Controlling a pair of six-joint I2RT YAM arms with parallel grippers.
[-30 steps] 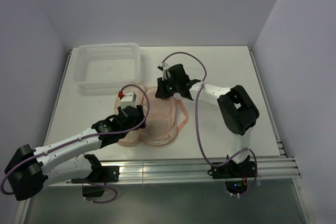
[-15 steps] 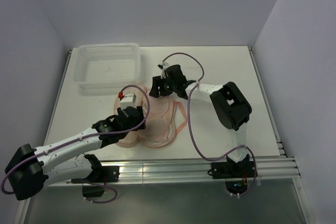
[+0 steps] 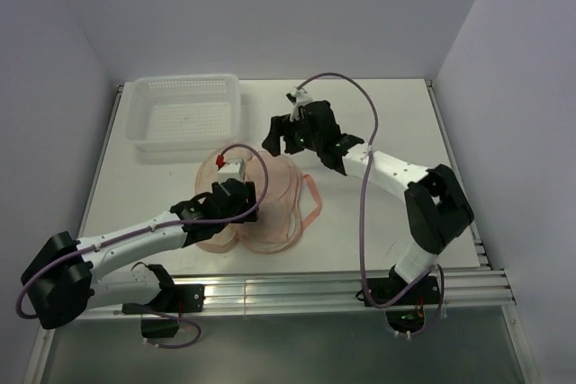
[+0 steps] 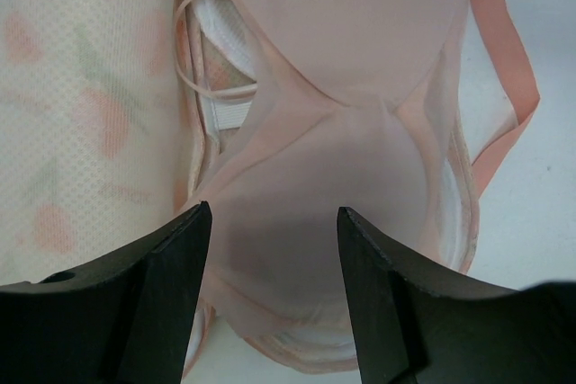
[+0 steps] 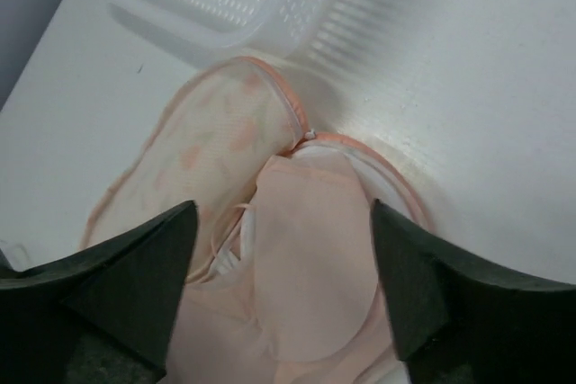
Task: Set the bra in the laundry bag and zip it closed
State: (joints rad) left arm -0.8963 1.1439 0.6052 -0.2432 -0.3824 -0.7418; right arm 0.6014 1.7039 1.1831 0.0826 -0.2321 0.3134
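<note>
1. The bra (image 4: 342,123) lies inside the unzipped laundry bag (image 4: 81,96) on the desk (image 3: 405,114).
2. The left jaws hover wide apart over it, empty.
3. The right jaws, spread above the bag, hold nothing.

Plain lavender walls (image 3: 270,6) enclose a white table (image 3: 396,114), evenly lit.

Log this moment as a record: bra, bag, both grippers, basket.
bra: lying in the bag's open lower half
laundry bag: unzipped, lid laid open beside the bra
left gripper: open, above the bra, holding nothing
right gripper: open, above the bag's far end, holding nothing
basket: beyond the bag, far left
</note>
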